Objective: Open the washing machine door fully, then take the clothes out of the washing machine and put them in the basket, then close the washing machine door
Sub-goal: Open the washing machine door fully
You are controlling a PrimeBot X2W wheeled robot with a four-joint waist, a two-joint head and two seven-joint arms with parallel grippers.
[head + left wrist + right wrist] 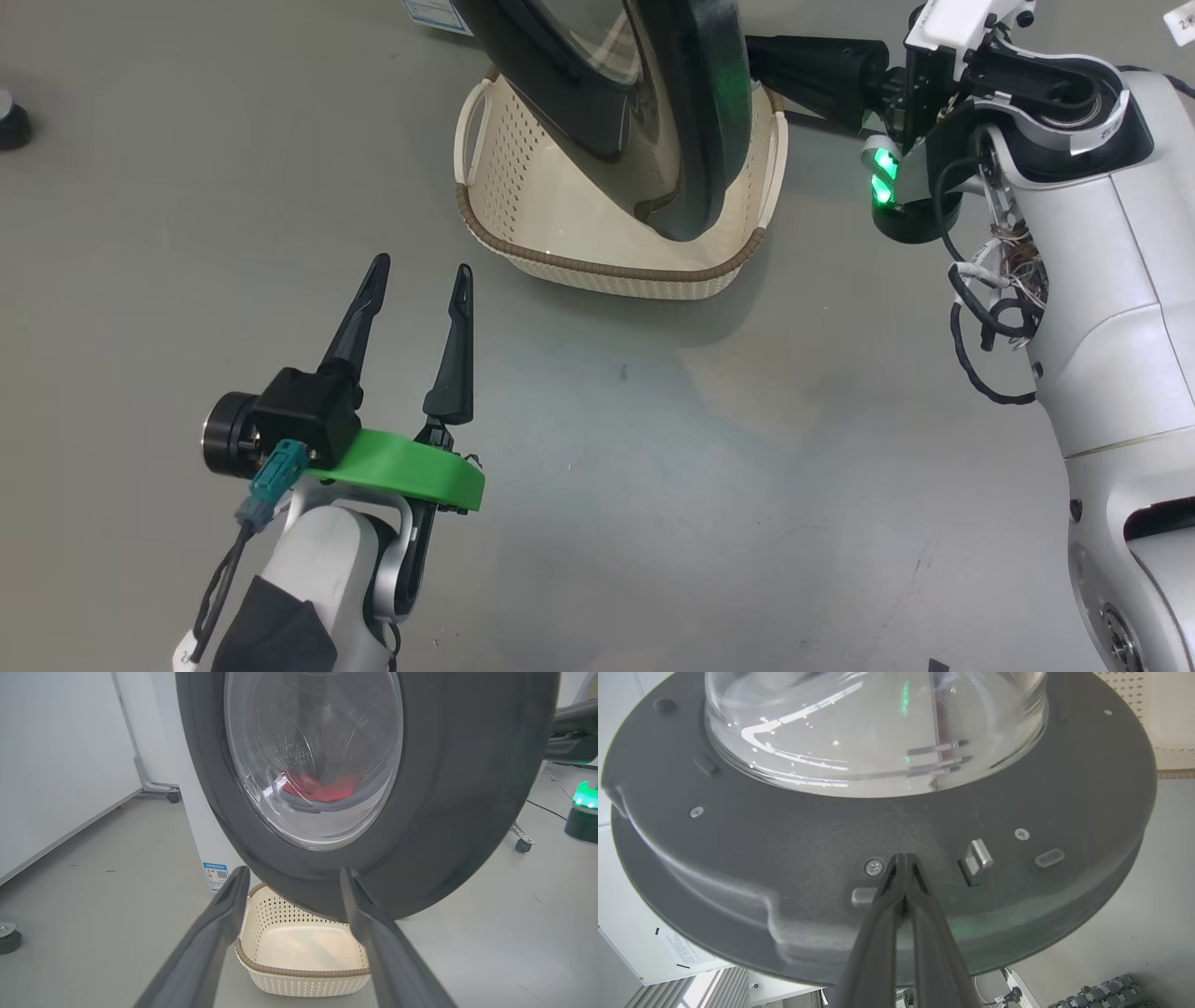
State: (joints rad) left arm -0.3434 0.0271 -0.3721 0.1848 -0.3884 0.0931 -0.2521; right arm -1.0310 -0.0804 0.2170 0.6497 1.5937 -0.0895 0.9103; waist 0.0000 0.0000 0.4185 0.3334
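The washing machine door (695, 112), black-rimmed with a domed glass bowl (313, 756), stands swung out over the cream basket (523, 201), which sits on the floor below it. Through the glass, red clothes (322, 788) lie in the drum of the white washing machine (201, 812). My right gripper (903, 857) is shut, its tips touching the door's inner face (784, 858) beside the metal latch (976, 861); it reaches in from the right (756, 61). My left gripper (420, 271) hovers open and empty over the floor, short of the basket (303, 952), pointing at the door's outer rim (467, 788).
A blue label (216, 875) marks the machine's lower front. A wheeled stand (173, 795) and a white wall panel lie to the left. A green-lit dark part of my right arm and another caster (522, 845) sit on the right. A dark caster (11, 117) is at far left.
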